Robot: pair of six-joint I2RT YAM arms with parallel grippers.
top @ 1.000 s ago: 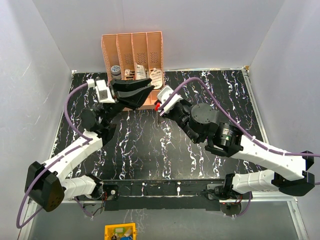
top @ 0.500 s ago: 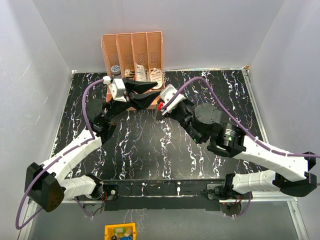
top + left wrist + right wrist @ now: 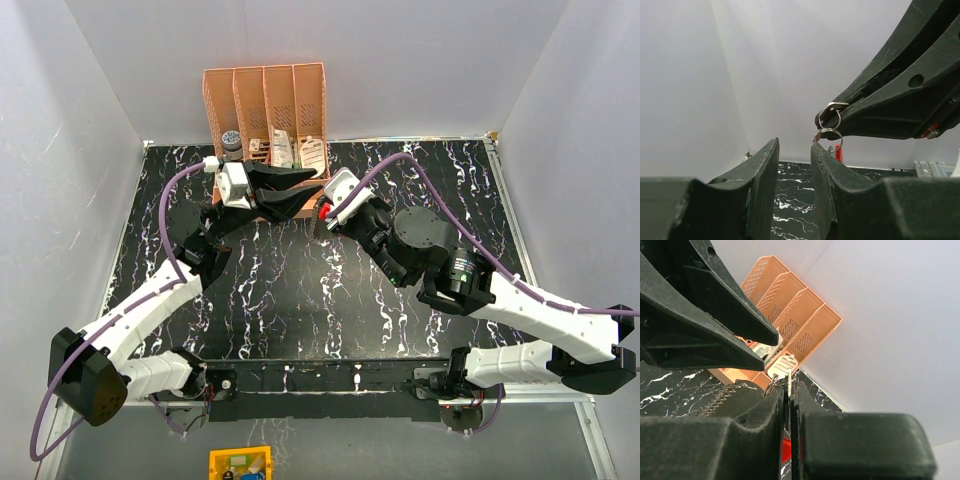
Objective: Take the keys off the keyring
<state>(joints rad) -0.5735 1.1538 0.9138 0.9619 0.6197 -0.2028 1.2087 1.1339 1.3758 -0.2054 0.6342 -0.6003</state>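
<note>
So the right gripper (image 3: 789, 396) is clenched tight on the keys (image 3: 320, 216), holding the bunch up off the table (image 3: 300, 310) near the top middle of the overhead view, just in front of the orange desk organizer (image 3: 265, 100). In its own wrist view you can see a thin sliver of metal pinched between the two closed fingers, with a bit of the red part peeking out lower down.

The left gripper (image 3: 794, 147) is released, fingers parted with nothing between them. It points straight at the other gripper's tip. In the left wrist view the keyring (image 3: 829, 134) dangles off a small silver clasp at the right gripper's tip, just above the left gripper's right-hand finger. I can't tell if they touch.

My read: the right one holds the bunch in the air so the ring hangs free and is reachable. The left one looks lined up to close on the ring so the two can pull apart. Nothing's off the ring yet. The ring is thin and free to swing, so that pinch could easily miss.
</note>
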